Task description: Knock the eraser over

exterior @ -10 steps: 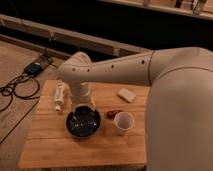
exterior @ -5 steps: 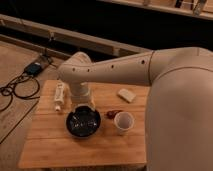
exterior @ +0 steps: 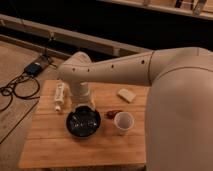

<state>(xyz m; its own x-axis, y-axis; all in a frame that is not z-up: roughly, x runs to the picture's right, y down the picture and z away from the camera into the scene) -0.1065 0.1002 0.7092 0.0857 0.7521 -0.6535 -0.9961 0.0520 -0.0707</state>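
Observation:
The eraser [exterior: 126, 95] is a small cream-white block lying on the wooden table [exterior: 75, 150], toward its back right. My arm reaches in from the right and bends down over the table's left half. The gripper [exterior: 83, 102] hangs below the white wrist, high above the back rim of a black bowl [exterior: 83, 122]. It is well to the left of the eraser and apart from it.
A white cup [exterior: 124, 121] stands in front of the eraser, with a small dark red object [exterior: 113, 114] beside it. A white bottle [exterior: 59, 96] lies at the table's left side. Cables and a box [exterior: 35, 67] lie on the floor to the left.

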